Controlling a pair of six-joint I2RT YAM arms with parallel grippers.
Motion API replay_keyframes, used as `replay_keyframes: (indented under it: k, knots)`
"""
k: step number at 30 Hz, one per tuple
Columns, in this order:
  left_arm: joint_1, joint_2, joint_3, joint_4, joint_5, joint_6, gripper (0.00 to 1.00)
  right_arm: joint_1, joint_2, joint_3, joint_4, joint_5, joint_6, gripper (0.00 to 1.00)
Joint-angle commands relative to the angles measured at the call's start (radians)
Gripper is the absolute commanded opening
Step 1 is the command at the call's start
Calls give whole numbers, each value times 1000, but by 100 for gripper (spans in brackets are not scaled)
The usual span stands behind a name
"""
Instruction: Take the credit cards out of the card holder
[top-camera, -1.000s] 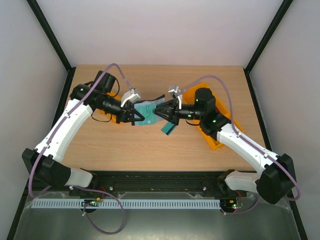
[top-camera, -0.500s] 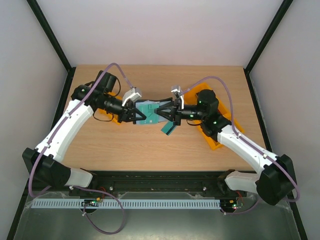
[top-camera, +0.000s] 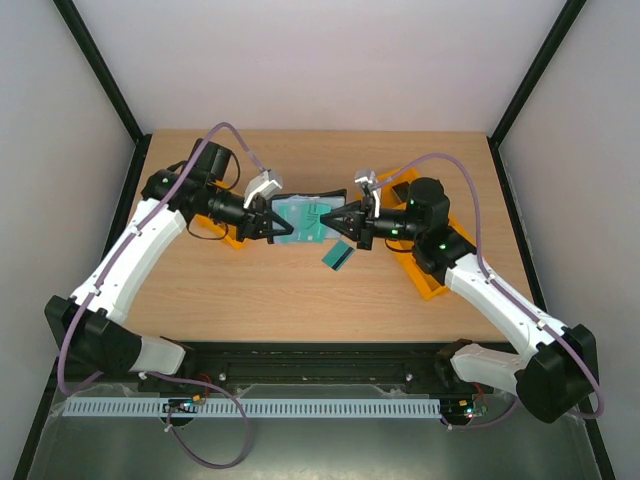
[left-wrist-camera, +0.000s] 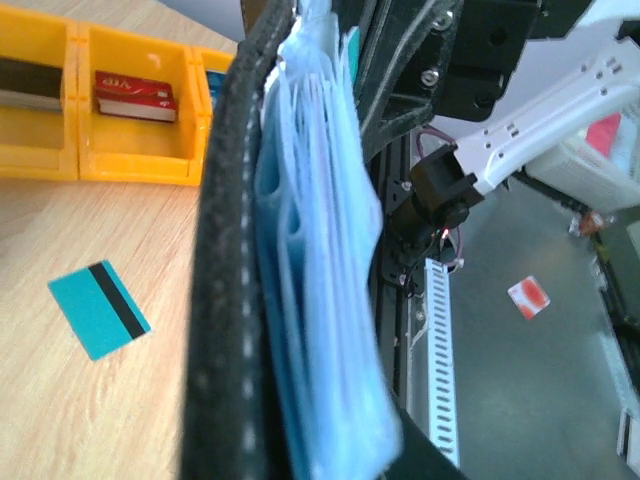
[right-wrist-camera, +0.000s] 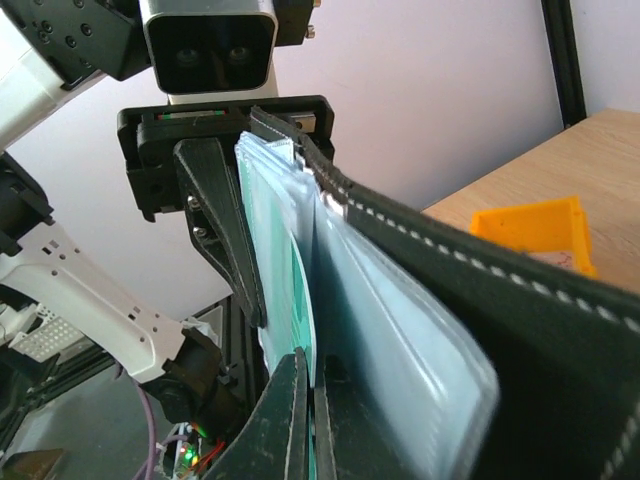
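Right hand (top-camera: 336, 222) closed, black card holder (top-camera: 304, 215) open

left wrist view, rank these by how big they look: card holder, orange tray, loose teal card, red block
1. card holder, largest, but it is right at the camera
2. orange tray
3. loose teal card
4. red block, smallest, though farther off, so card versus block is unsure

Wallet (top-camera: 305, 215): one, between left gripper (top-camera: 273, 228) and right gripper (top-camera: 338, 222). Loose teal card (top-camera: 337, 257): one, on the tabletop (top-camera: 300, 300) beside the right gripper. Orange trays: two, left tray (top-camera: 228, 240) and right tray (top-camera: 432, 282), one behind each gripper. Red block (left-wrist-camera: 135, 95): one. Black block (left-wrist-camera: 25, 82): one.
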Motion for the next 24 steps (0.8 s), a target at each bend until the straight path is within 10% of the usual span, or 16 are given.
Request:
replay_keyframes:
  k: [1,8,15,24]
  knots:
    - [6,-31,-1,-18,57,-2,3,-27,-4,23,-26,34,-1,2]
    - [13,-29,8,25,-35,-66,2,-70,-10,80,-170,83,-61,2]
    - [105,-29,-36,226,-661,-334,2,-186,20,86,-315,391,80,2]
    - [214,-69,-61,269,-640,-386,2,-62,116,-128,-60,586,497,1]
